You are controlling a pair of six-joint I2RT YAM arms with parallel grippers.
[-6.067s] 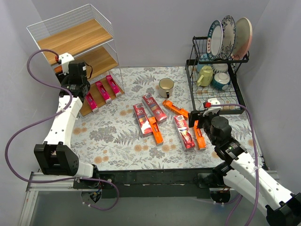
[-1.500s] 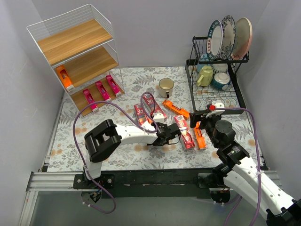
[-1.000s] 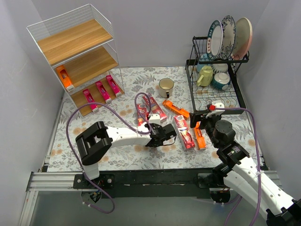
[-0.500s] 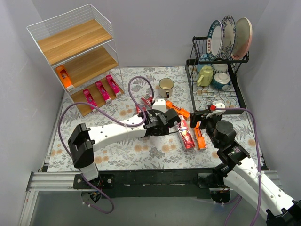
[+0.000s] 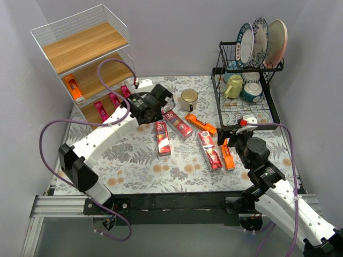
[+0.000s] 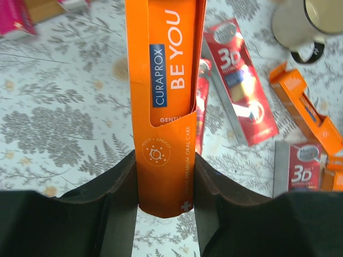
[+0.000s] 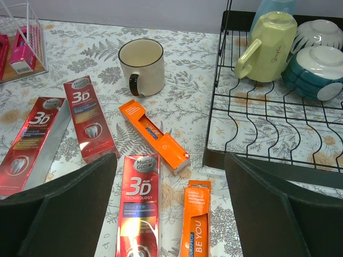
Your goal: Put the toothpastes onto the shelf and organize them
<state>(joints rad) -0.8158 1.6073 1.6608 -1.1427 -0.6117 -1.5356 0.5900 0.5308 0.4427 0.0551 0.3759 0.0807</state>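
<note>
Now the left gripper [image 6: 163, 160], jaws clenched on the orange Curaprox carton [image 6: 163, 80] whose long axis runs straight out from them, hovers just right of the shelf [image 5: 80, 45] at upper left.

The orange carton [image 6: 166, 107] reads "CURAPROX BE YOU"; the red carton [image 7: 88, 118] "3D TECHNOLOGY", perhaps "Muesi".

We hold our left arm [image 5: 102, 136] stretched forward, the left gripper [image 6: 163, 160] clamped on an orange carton [image 6: 166, 64] jutting out past the jaws, while our right arm [image 5: 278, 187] sits folded, the right gripper [image 7: 170, 160] held nearly level, jaws wide apart.
</note>
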